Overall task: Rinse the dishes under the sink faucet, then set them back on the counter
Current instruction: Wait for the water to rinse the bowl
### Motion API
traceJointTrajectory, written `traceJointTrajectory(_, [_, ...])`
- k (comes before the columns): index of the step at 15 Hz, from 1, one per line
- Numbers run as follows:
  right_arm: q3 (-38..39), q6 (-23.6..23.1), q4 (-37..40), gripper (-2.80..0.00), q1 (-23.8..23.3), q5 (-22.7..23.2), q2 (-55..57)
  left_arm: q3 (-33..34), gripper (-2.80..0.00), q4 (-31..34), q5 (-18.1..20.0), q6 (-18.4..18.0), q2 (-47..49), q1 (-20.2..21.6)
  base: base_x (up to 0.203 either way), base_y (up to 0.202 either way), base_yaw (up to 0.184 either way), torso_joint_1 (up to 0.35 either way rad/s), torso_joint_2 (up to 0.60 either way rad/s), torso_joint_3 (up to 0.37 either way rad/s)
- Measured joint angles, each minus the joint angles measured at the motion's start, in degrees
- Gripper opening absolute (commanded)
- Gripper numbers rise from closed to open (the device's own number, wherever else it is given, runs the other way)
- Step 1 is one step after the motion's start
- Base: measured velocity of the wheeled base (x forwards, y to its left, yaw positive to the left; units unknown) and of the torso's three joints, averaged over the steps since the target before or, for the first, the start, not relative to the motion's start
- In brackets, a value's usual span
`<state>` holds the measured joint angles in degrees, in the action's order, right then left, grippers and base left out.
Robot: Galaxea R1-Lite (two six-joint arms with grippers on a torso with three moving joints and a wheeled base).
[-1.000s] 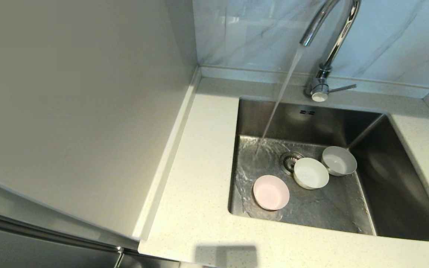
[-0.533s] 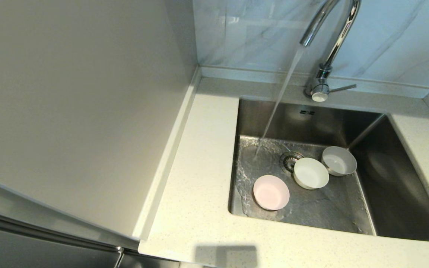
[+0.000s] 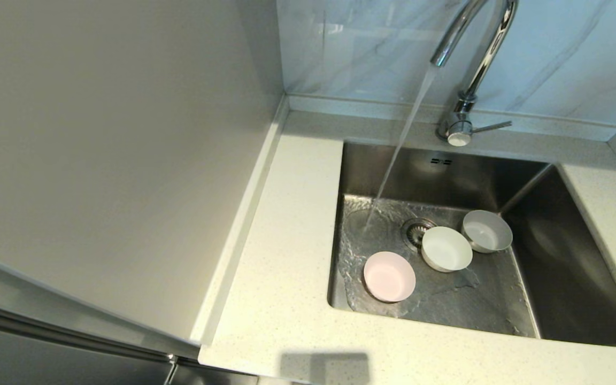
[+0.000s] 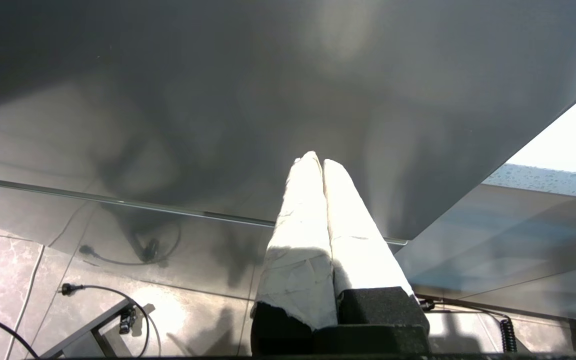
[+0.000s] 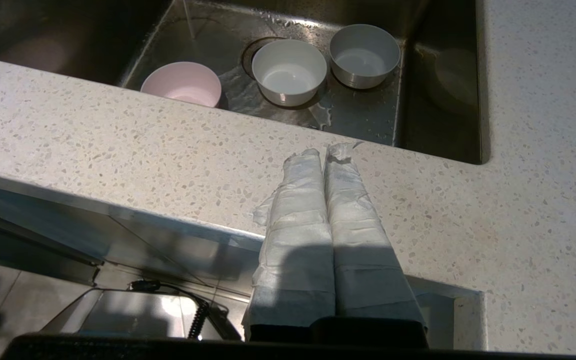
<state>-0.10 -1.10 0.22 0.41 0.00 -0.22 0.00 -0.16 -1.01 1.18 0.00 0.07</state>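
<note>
Right gripper (image 5: 324, 150) hovering over counter (image 5: 118, 145) front edge, fingers pressed together, empty. Left gripper (image 4: 316, 159) parked low beside cabinet, fingers together. Bowls sitting ahead of right gripper in sink (image 3: 570, 278): pink (image 3: 389, 276), white (image 3: 446, 248), grey (image 3: 487, 230), row running across; right arm nearer. Faucet (image 3: 479, 59) running, stream missing bowls. Versus earlier: bowls not shifting, only water film spreading by white bowl.

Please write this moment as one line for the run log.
faucet: running | pink bowl, white bowl, grey bowl: in sink | left pincer: shut | right pincer: shut, before counter
</note>
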Motion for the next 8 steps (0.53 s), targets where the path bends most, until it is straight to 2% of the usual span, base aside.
traceJointTrajectory(8, [0.0,0.0,0.0,-2.8,0.0,0.0,0.0,0.0,-2.8,0.0,0.0,0.0,0.0,0.0,0.0,0.0,0.0,0.0,0.0,0.0])
